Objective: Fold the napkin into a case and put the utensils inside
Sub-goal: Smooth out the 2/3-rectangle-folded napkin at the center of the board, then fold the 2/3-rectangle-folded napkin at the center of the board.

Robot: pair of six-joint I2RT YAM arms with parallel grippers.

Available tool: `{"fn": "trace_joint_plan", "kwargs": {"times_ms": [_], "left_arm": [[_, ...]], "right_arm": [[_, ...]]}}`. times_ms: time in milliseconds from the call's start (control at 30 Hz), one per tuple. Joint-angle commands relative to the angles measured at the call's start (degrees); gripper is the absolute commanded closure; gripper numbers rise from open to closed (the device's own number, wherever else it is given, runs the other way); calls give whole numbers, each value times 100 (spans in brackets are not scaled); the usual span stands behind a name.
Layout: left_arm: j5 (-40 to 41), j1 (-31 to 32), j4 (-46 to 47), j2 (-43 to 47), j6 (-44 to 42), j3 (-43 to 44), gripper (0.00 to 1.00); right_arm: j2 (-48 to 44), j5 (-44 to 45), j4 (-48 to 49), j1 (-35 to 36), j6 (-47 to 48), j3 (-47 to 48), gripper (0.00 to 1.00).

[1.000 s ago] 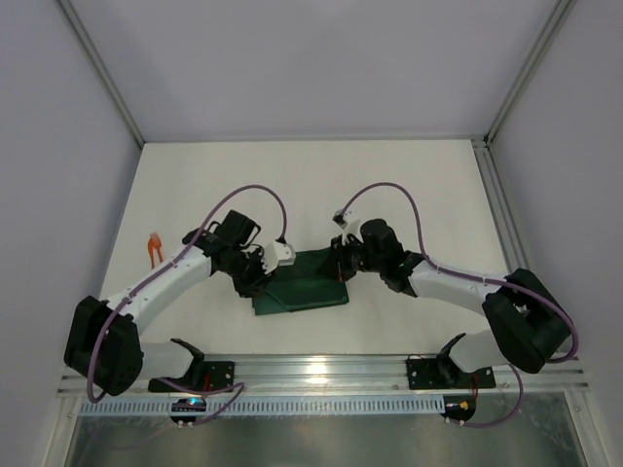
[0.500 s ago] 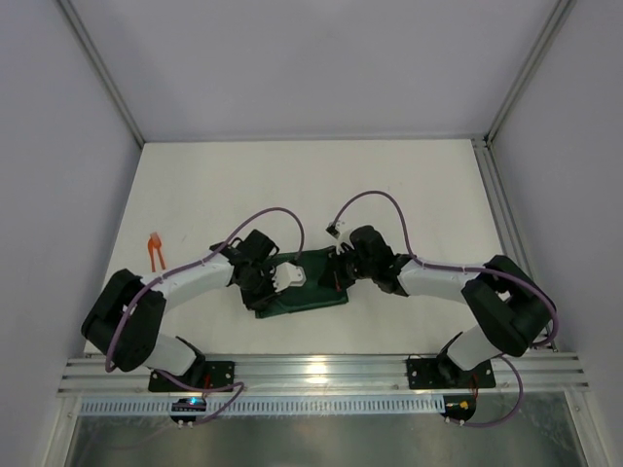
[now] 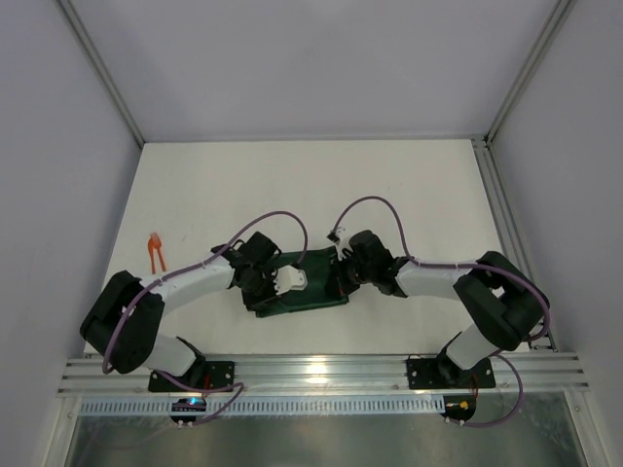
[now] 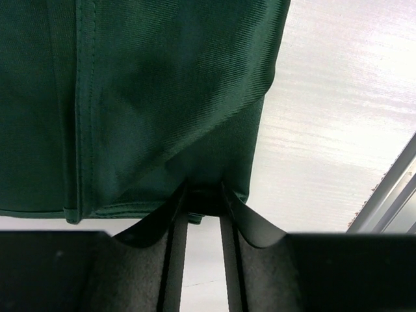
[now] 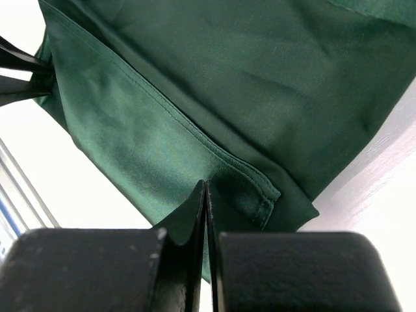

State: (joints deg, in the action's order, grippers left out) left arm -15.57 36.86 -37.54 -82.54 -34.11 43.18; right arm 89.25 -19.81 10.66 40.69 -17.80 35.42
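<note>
Toward the near edge of the bench [image 3: 409, 195], the napkin [image 3: 316, 292] lies folded into a thick oblong; the folding looks only partly done to me. The left hand [image 4: 204, 197] pinches one edge between narrowed fingers. The right hand [image 5: 205, 188] is closed tight at the opposite hem, though I cannot tell whether it grips cloth. The utensils [image 3: 155, 249] lie well apart to the left, none tucked in.
</note>
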Motion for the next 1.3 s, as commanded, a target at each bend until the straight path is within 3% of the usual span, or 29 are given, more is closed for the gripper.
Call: {"fn": "trace_joint_plan", "kwargs": {"times_ms": [0, 167, 367, 400, 433, 533, 567, 633, 733, 800, 833, 1000, 1067, 1133, 1267], "left_arm": [[55, 14, 177, 246, -166, -135, 72], [28, 14, -218, 774, 0, 410, 61], [896, -30, -631, 1758, 387, 876, 49], [1107, -65, -649, 1994, 492, 920, 43], [1457, -100, -658, 2092, 554, 947, 40], [1960, -407, -536, 2330, 825, 1035, 24], [2014, -504, -466, 2357, 888, 1043, 10], [2154, -820, -334, 2374, 1080, 1079, 1], [2769, -1084, 167, 2287, 1493, 1105, 1], [3401, -1321, 545, 2173, 1888, 1184, 1], [3438, -1435, 659, 2111, 2082, 1245, 1], [2203, -2393, 477, 1348, 2409, 1570, 1], [1849, -2770, 318, 1066, 2435, 1719, 1], [1277, -3043, 20, 714, 2479, 1851, 4], [960, -3642, -315, 441, 2453, 2063, 14]], "right_arm": [[-198, 135, -195, -17, 321, 342, 96], [-619, 328, -633, -17, 523, 694, 95], [-1549, 1057, -1328, -34, 822, 1195, 80], [-1673, 1259, -1381, -95, 866, 1256, 76], [-1779, 1278, -1399, -166, 866, 1274, 66], [-2131, 858, -1338, -726, 744, 1257, 49], [-2201, 778, -1181, -894, 708, 1213, 46], [-2403, 1056, -892, -1271, 595, 985, 41], [-2544, 1944, -409, -1528, 602, 765, 29], [-2597, 2533, -39, -1599, 524, 493, 5], [-2632, 3005, 467, -1616, 402, 370, 1], [-2422, 2844, 1027, -1836, -30, 43, 1], [-2054, 2275, 564, -1836, 5, 288, 1], [-1799, 1704, 202, -1836, 13, 387, 12], [-1517, 892, 323, -1836, -39, 63, 14]]}}
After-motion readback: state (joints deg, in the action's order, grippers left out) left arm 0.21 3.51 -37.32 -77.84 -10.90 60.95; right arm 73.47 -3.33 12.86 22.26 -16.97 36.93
